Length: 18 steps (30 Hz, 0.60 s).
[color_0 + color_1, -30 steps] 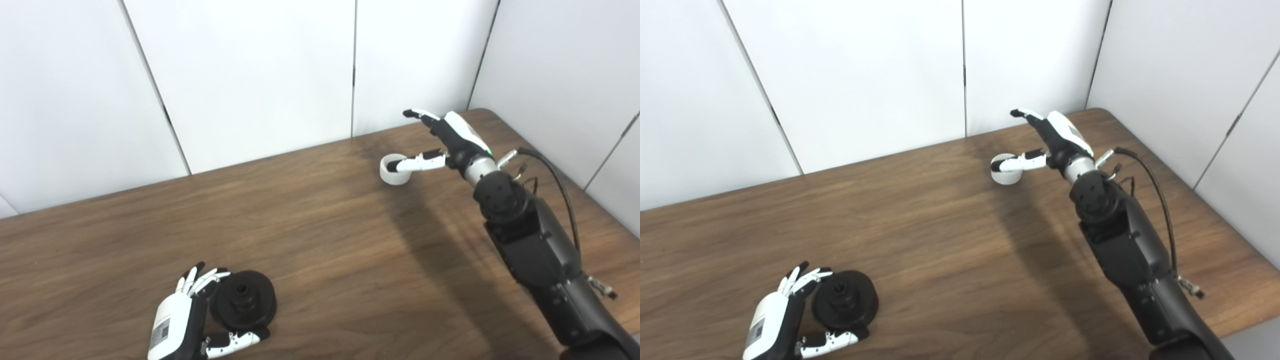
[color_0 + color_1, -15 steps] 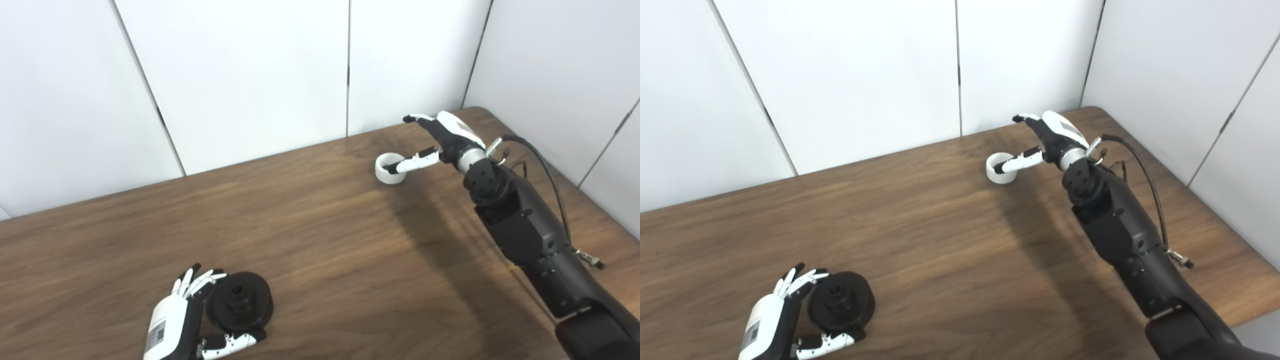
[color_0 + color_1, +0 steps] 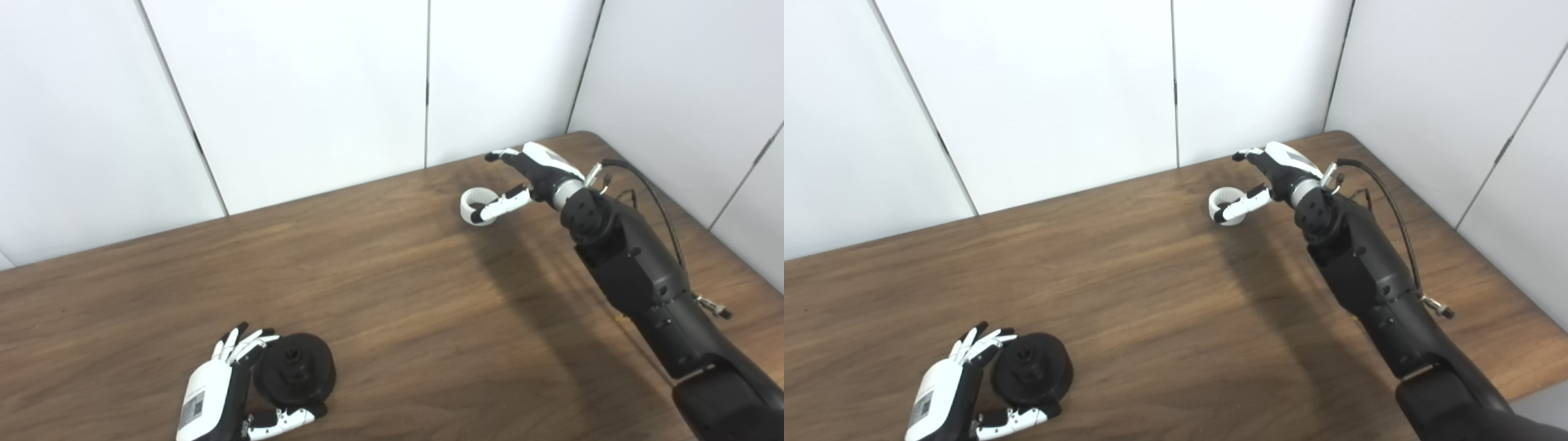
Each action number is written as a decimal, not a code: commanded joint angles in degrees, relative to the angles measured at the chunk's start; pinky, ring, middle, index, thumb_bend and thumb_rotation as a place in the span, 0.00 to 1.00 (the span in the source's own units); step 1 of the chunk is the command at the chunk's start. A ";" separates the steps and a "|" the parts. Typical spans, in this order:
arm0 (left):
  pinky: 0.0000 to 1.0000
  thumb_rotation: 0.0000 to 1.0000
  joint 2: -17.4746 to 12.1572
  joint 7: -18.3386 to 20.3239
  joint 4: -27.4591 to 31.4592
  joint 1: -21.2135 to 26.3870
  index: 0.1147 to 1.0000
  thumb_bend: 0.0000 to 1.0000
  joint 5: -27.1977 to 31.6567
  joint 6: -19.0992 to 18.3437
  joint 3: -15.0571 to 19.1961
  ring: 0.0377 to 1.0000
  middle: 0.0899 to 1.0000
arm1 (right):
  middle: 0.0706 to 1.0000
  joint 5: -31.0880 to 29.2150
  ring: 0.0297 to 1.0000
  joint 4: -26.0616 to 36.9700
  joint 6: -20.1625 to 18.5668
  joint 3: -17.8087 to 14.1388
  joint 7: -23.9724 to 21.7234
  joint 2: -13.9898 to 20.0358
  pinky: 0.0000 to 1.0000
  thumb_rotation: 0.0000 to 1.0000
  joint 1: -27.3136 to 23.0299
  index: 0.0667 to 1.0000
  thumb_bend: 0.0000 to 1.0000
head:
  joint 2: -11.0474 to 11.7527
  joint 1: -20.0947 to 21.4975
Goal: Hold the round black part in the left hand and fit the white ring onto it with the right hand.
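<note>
The round black part [image 3: 295,375] lies on the wooden surface [image 3: 392,294], cupped by the left hand [image 3: 229,392], fingers spread, gripping it. Far off, the right hand [image 3: 530,174], fingers apart, thumb above the white ring [image 3: 473,207].

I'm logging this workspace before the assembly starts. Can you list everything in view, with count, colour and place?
Round black part: one, black, on the table near its front left, between the left hand's fingers and thumb.
White ring: one, white, on the table near its far right, at the right hand's thumb.
Table: one, dark brown wood grain, filling the lower picture.
Wall panels: white, behind the table and to its right.
Left hand: one, white and black, fingers apart around the black part.
Right hand: one, white and black, fingers spread over the ring, on a black arm with a cable.
</note>
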<state>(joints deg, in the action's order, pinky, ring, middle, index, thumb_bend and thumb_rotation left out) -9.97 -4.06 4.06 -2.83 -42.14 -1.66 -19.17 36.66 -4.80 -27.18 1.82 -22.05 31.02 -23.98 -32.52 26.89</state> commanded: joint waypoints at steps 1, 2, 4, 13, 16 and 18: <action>1.00 0.07 -3.10 1.43 -8.42 -4.04 0.42 0.53 -3.21 -3.76 -0.68 0.98 0.84 | 0.97 0.98 1.00 0.99 0.28 -0.66 0.30 1.22 1.00 0.39 -3.46 0.89 0.99 | -0.06 -0.06; 1.00 0.07 -3.08 1.40 -8.43 -4.04 0.42 0.53 -3.32 -3.83 -0.73 0.98 0.84 | 0.97 1.35 1.00 0.78 0.27 -0.34 0.07 1.33 1.00 0.39 -3.42 0.89 1.00 | -0.06 -0.17; 1.00 0.07 -3.03 1.31 -8.40 -4.07 0.42 0.52 -3.54 -3.92 -0.83 0.98 0.84 | 0.97 1.61 1.00 0.48 0.29 0.23 -0.03 1.55 1.00 0.40 -3.29 0.89 1.00 | -0.15 -0.26; 1.00 0.07 -3.02 1.09 -8.19 -4.29 0.42 0.53 -3.29 -3.60 -0.81 0.98 0.84 | 0.97 3.47 1.00 -1.13 0.33 2.71 -0.25 1.88 1.00 0.40 -3.03 0.89 0.95 | -0.28 -0.44; 1.00 0.07 -3.12 1.40 -8.06 -4.22 0.42 0.52 -3.29 -3.85 -0.78 0.98 0.84 | 0.97 3.43 1.00 -2.06 0.37 3.61 0.25 1.81 1.00 0.40 -3.23 0.88 0.94 | -0.16 -0.49; 1.00 0.07 -3.17 1.55 -7.98 -4.14 0.42 0.52 -3.21 -3.91 -0.71 0.98 0.84 | 0.97 3.51 1.00 -2.91 0.40 4.08 0.61 1.73 1.00 0.40 -3.49 0.88 0.93 | -0.18 -0.50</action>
<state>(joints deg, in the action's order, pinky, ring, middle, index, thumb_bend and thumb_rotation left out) -10.13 -3.83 3.96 -2.70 -42.30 -1.72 -19.40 39.44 -8.61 -27.15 6.29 -22.85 30.94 -24.08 -32.61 26.37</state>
